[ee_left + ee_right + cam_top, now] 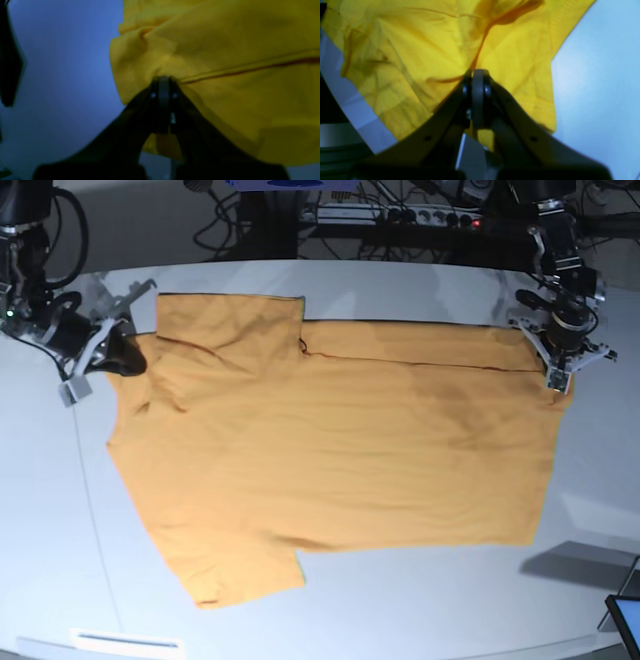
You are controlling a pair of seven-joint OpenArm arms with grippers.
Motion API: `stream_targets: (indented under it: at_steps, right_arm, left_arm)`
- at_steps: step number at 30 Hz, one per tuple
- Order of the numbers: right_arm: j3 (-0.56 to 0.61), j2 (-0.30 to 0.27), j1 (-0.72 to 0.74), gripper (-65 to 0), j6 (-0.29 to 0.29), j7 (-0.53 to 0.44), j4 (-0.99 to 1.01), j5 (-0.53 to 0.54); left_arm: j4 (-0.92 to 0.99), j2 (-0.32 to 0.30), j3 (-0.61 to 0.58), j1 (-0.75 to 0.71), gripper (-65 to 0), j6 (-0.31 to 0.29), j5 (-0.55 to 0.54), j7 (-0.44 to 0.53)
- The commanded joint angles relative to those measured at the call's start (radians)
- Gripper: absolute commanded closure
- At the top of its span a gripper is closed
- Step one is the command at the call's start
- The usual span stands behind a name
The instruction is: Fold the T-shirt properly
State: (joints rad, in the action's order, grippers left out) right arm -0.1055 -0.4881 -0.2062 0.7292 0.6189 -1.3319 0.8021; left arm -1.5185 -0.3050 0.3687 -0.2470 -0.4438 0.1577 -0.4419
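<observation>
Left end effector point(163, 80) clamped on T-shirt point(340, 450) edge | right end effector point(477, 72) clamped on T-shirt | table point(400, 610)

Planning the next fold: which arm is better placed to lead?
Neither clearly. Left gripper and right gripper both have their jaws shut on the far edge of the T-shirt, at opposite ends, so probably both together.
</observation>
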Motion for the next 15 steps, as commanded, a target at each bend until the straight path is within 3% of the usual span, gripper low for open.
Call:
stream_targets:
  at_steps: [1, 15]
  right_arm:
    - [0.000, -0.021, -0.016, -0.3, -0.031, 0.094, -0.013, -0.086]
    - [0.000, -0.021, 0.055, -0.3, -0.031, 0.152, -0.068, -0.086]
  left_arm:
    - [-0.020, -0.018, 0.011, 0.004, 0.0, 0.012, 0.000, 0.012]
    - [-0.159, -0.032, 0.072, -0.019, 0.0, 0.012, 0.001, -0.116]
